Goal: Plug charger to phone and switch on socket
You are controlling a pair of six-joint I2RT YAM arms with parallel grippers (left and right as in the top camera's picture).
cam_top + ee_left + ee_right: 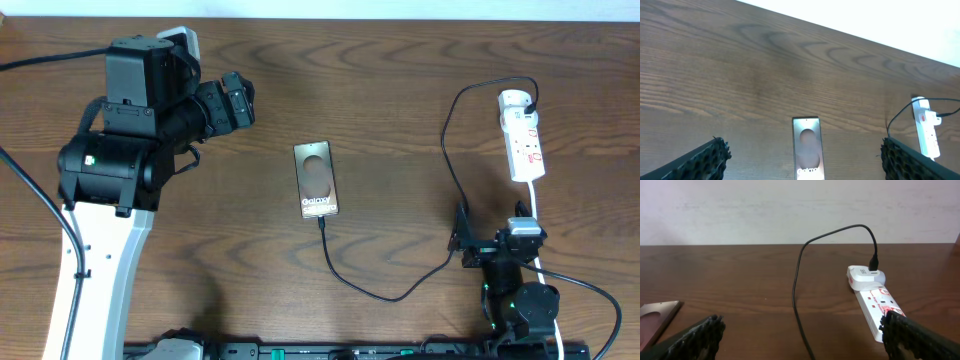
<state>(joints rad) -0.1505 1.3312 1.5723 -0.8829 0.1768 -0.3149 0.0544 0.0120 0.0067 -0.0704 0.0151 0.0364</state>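
Phone [317, 180] lies flat near the middle of my table [400, 60], its lettering end turned toward the arm bases. The table is dark brown wood with a strong grain, and from the right wrist I see a plain pale wall [790, 210] behind its far edge.

The charger cable [793, 287] meets the phone's near short edge. It sweeps in a loose loop toward the right arm, then climbs and arches over into the rounded end of the power strip [525, 140]. That strip sits on the right side of the table, well apart from the phone, with red markings along its top. I cannot tell from here how its switches stand. A thick white cord [534, 200] leaves its near end and runs close past the right arm. The cable's loop lies on the table between the phone and that arm.

The left pincer [238, 102] hangs over the left part of the table, aimed across at the phone. Its fingers [705, 160] are spread wide, holding and touching nothing.

The right pincer [497, 248] sits near the front edge, just short of the strip. Its fingers [700, 335] are also wide apart and empty, and the strip's near end shows beside the right-hand one.
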